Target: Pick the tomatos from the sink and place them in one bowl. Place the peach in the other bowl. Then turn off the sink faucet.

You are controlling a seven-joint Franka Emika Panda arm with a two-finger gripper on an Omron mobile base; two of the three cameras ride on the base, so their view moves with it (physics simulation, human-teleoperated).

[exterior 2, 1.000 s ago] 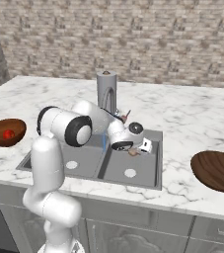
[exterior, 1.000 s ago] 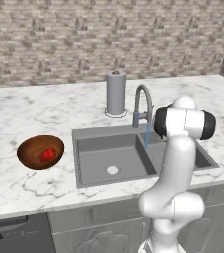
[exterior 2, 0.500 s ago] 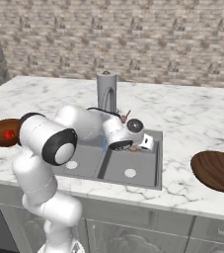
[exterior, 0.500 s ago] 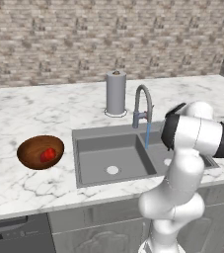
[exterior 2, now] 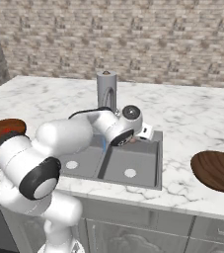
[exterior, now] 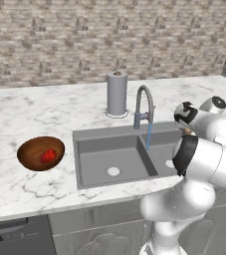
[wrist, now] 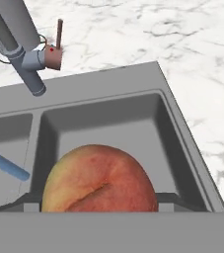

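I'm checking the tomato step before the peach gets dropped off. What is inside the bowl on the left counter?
In the left bowl red tomato shows; whether one or both cannot be told, since they merge into one red patch. The near rim hides the bowl's front floor.

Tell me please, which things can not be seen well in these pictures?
- Gripper fingertips: hand view, hidden behind the peach.
- Second tomato: left base view, one red patch in the left bowl; too small to count.
- Right sink basin: left base view, blocked by the arm.
- Right bowl: right base view, cut by the edge.
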